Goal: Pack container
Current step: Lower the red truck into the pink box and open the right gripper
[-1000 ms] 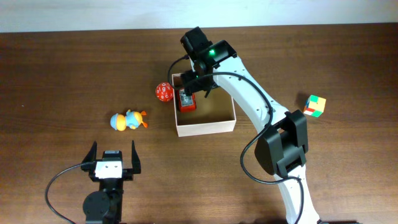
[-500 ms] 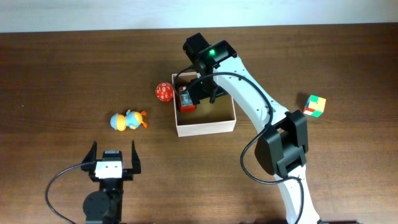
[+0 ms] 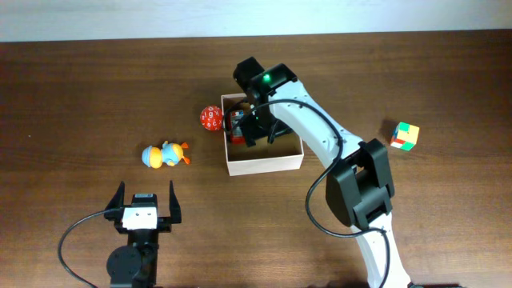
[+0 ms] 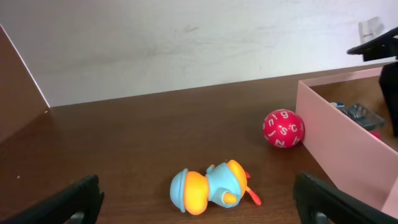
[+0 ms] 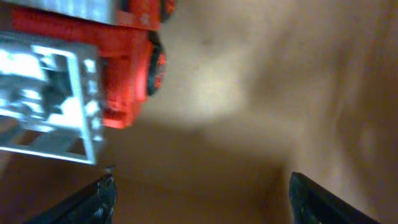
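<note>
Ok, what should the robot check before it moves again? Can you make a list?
1. Truck lies inside the container, clear of the fingers: ok.
2. Right gripper open and empty: ok.
3. Left gripper open and empty: ok.
4. Ball, duck and cube packed: not ok, all three are outside on the table.
5. Ball touching the container wall: cannot tell.
</note>
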